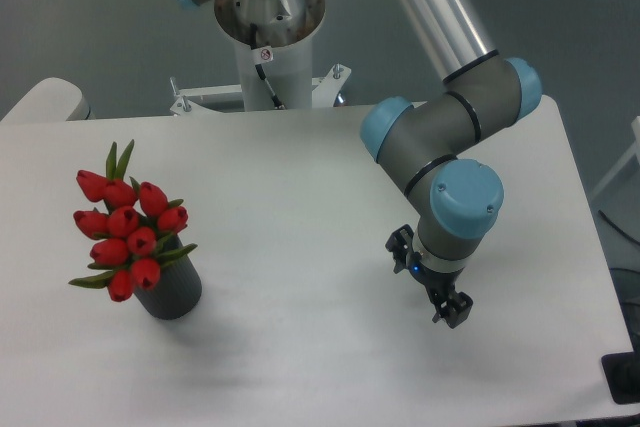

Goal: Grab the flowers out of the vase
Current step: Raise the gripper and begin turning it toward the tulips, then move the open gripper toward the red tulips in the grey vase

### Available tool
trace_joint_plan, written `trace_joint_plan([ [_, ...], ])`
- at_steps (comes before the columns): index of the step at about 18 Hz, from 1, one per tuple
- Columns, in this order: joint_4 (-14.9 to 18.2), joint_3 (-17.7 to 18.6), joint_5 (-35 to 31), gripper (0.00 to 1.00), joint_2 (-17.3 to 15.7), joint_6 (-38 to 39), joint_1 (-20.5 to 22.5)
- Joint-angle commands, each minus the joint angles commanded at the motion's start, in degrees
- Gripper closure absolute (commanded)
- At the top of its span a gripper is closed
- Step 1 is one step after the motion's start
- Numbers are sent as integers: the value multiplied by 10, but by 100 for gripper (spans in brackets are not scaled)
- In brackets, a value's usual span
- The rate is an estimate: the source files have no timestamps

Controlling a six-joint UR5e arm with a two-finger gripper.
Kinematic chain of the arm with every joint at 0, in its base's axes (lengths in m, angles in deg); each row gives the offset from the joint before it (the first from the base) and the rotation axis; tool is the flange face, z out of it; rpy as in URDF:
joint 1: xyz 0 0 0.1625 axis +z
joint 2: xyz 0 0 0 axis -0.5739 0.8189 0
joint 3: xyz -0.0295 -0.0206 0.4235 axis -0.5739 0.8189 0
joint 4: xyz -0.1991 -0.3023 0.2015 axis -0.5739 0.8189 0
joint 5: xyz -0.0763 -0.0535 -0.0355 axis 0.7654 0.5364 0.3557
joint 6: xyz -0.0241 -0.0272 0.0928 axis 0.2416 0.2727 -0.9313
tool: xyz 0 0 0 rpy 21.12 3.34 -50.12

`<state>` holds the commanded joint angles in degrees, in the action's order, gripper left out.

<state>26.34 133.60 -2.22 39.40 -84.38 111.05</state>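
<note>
The flowers (126,230), a bunch of red tulip buds with green leaves, stand in the dark grey ribbed vase (172,293) at the left of the white table. The buds hide the vase's top. My gripper (450,312) hangs at the right of the table, far from the flowers, pointing straight down. It holds nothing. Its fingers are dark and small in this view, and I cannot tell how far apart they stand.
The white table (300,217) has its front edge near the bottom of the view and its right edge just past my gripper. The arm's white base post (268,57) stands behind the table's back edge.
</note>
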Motion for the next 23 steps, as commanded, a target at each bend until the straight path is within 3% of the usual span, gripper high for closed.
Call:
trace_joint_plan([
  [11,2,8,30,0,-7,6,4],
  [18,-4,84,193,0,-83,-3,33],
  [23,-9,144,264,0,-132,-3,35],
])
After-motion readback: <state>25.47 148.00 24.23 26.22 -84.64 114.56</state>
